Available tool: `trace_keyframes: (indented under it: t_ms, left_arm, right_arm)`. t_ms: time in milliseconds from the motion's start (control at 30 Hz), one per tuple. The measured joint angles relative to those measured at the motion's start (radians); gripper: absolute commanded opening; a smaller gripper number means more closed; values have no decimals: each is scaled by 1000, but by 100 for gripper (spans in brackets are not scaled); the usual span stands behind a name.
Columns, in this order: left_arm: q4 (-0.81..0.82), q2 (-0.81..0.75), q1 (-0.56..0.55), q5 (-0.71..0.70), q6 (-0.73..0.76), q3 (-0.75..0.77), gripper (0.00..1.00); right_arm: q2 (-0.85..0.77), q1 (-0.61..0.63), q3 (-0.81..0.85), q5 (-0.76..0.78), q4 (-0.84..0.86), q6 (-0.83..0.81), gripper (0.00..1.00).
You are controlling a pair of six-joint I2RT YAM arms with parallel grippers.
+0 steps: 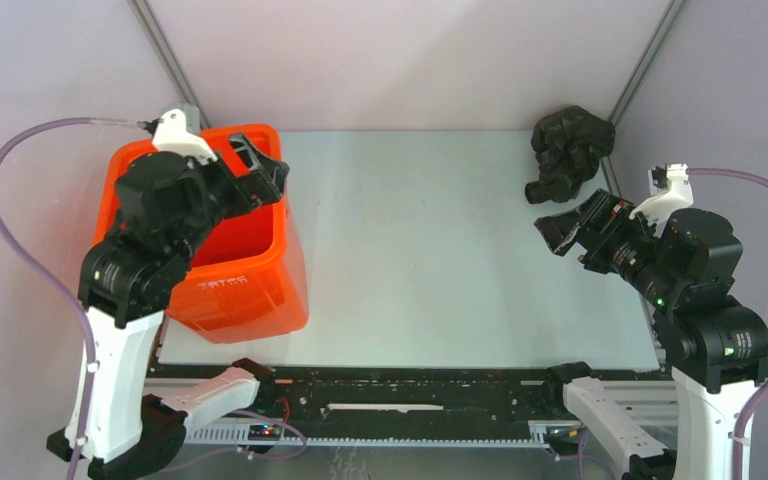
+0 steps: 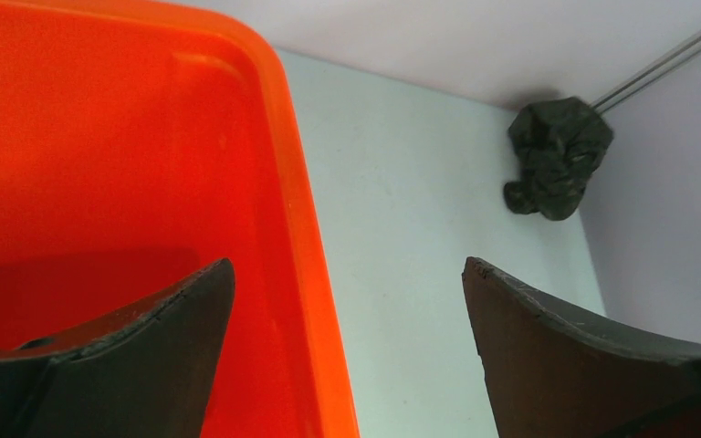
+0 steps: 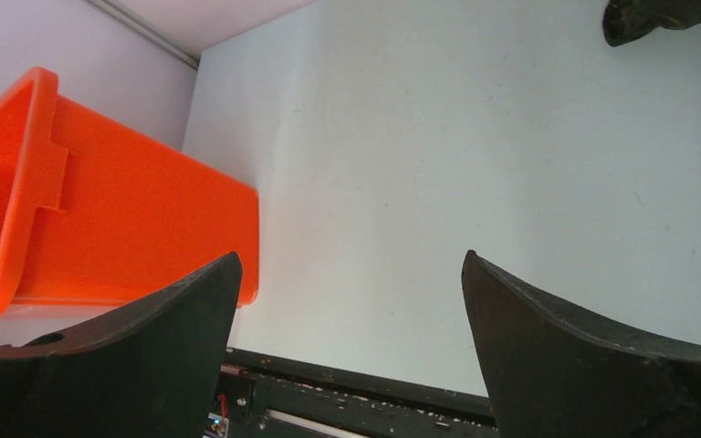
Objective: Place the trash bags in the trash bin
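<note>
Tabletop (image 1: 440,260) has the bag (image 1: 568,150) wadded in its far right corner, just beyond the right gripper (image 1: 558,232), gaping empty like the left gripper (image 1: 265,165) over the bin (image 1: 245,290); I'd bite deep into the folds.

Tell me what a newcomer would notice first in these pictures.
The bright orange bin stands at the left of the table, with the open left end effector poised over its right rim. A crumpled black bag sits alone in the far right corner, the open right end effector near it.
</note>
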Motion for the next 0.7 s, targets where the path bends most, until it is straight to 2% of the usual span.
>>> trace_keyframes:
  t_ms: [267, 333, 533, 700]
  left_arm:
    - [-40, 13, -39, 14, -3, -5, 100]
    - [-32, 7, -80, 23, -4, -13, 100]
    - [-14, 24, -309, -9, -22, -57, 100]
    - [-35, 61, -364, -117, -29, -63, 100]
  right_arm:
    - [3, -1, -42, 10, -6, -16, 100]
    - [4, -1, -53, 10, -6, -17, 100]
    - [4, -1, -67, 10, -8, -17, 100]
    - [-6, -1, -71, 10, -8, -17, 100]
